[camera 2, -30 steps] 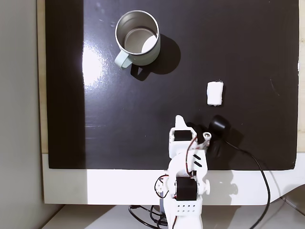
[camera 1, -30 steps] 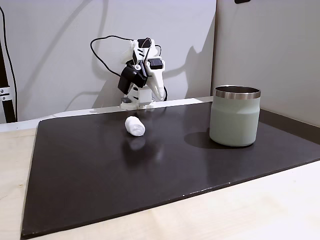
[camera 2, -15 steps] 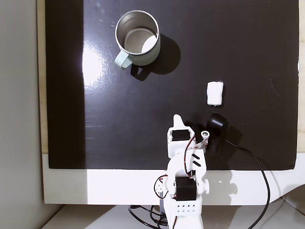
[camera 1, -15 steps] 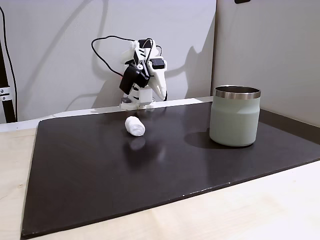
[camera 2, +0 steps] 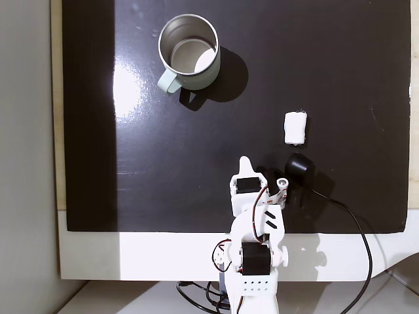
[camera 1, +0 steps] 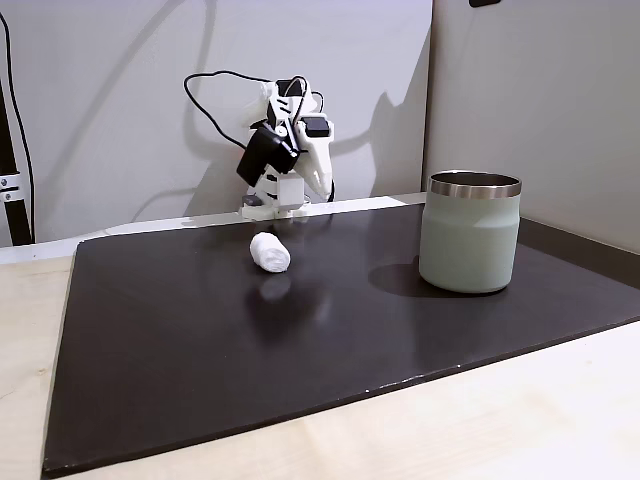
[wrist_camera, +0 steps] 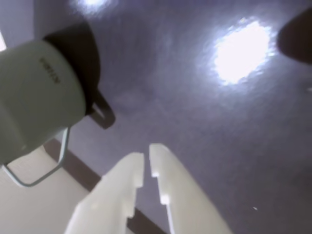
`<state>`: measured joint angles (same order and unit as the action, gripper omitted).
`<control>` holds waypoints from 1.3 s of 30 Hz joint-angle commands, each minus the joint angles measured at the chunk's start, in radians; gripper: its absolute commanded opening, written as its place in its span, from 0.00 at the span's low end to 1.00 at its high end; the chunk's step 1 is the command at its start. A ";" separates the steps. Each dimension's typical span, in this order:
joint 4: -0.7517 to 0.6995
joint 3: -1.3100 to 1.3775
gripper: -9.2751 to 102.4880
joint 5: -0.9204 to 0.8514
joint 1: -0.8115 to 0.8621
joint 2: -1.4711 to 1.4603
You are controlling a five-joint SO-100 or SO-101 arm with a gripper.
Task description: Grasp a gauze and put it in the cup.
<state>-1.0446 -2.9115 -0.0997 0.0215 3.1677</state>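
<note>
Cup [camera 2: 188, 52] handle visible from above; gauze [camera 2: 295, 127] lies apart.

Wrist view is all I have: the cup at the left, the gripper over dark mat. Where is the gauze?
Observer: In the top-down fixed view the gauze lies on the mat, to the right of the gripper and a little farther from the arm's base.
Operator: Is it touching the cup?
Observer: No. The cup stands well away, up and to the left in that view, with bare mat between them.
Operator: Is the gauze standing or lying?
Observer: In the low fixed view it lies on its side, while the cup stands upright, mouth up.
</note>
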 commanded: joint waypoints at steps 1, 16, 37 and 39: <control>-0.069 0.146 0.09 -0.015 0.008 0.009; -0.334 0.712 0.09 -0.195 0.153 -0.296; -0.373 1.149 0.09 -0.959 0.474 -0.940; -0.368 1.175 0.10 -1.005 0.482 -1.003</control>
<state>-1.4389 -1.8162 -1.0446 0.4878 2.2197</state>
